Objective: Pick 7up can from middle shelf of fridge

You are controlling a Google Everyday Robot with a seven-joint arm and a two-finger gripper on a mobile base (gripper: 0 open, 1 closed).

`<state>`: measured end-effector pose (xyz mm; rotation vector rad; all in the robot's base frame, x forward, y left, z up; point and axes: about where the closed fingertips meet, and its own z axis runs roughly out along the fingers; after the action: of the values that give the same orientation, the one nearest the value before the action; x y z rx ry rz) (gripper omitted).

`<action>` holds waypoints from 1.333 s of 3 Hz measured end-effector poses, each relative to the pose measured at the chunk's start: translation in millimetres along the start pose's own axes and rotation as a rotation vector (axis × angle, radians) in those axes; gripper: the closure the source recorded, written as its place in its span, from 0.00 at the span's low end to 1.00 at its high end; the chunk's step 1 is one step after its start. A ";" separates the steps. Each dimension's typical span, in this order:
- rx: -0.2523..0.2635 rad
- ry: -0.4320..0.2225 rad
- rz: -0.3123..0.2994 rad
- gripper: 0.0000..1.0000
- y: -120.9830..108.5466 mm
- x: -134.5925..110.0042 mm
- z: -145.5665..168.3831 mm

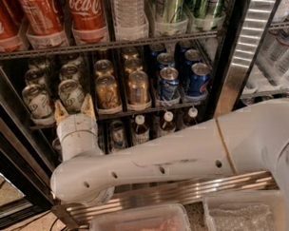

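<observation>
Several pale silvery 7up cans stand in two lanes at the left of the middle shelf (pixel 149 109) of the fridge (pixel 237 62). The front ones are one 7up can (pixel 71 94) and another to its left (pixel 37 99). My gripper (pixel 74 108) is just in front of and below the right-hand front can. Its two tan fingertips (pixel 88 105) are spread apart and point up, flanking the can's lower part. The fingers are not closed on it. The white wrist hides the shelf edge below that can.
Gold cans (pixel 138 88) and blue Pepsi cans (pixel 168 82) stand to the right on the same shelf. Red Coca-Cola cans (pixel 86 15) are above, small white-capped bottles (pixel 140 129) below. My white arm (pixel 184 154) crosses the front. Two clear bins (pixel 139 224) sit at the bottom.
</observation>
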<state>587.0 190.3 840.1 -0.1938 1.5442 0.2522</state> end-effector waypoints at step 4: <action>0.010 0.021 -0.052 0.82 -5.9 6.1 20.9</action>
<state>608.7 190.7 834.2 -0.2296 1.5592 0.2022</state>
